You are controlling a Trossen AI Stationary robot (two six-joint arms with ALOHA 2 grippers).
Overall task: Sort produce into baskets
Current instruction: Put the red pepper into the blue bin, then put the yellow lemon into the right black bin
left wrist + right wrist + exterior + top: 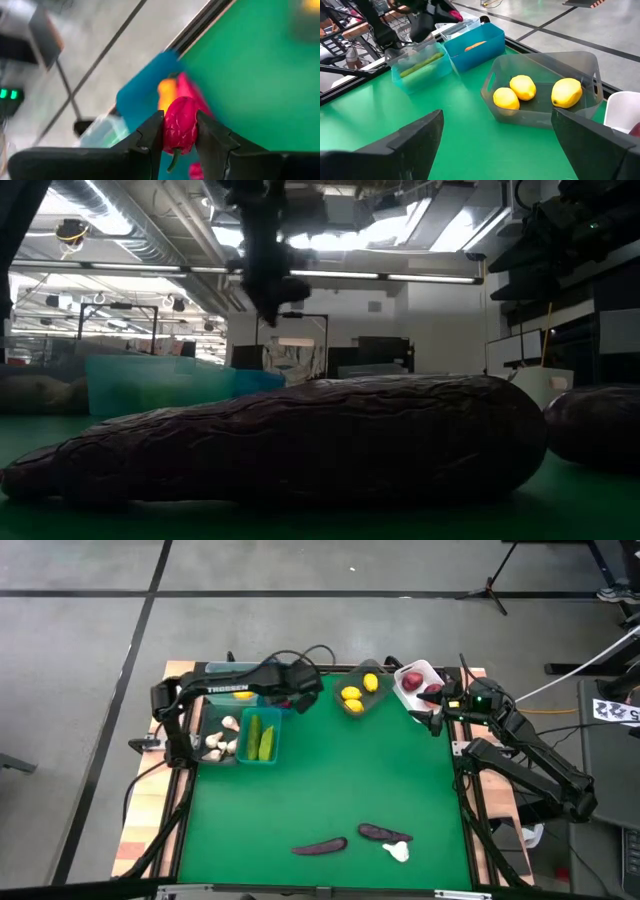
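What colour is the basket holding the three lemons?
Translucent grey basket; lemons yellow. Clearest in the right wrist view.

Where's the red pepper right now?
The red pepper is gripped in the left tool, held above the blue basket at the table's far left side.

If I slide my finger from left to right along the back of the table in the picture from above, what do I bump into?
Garlic bulbs → green cucumbers → left gripper with a red-pink pepper → lemons in the grey tub → white tub → open right gripper.
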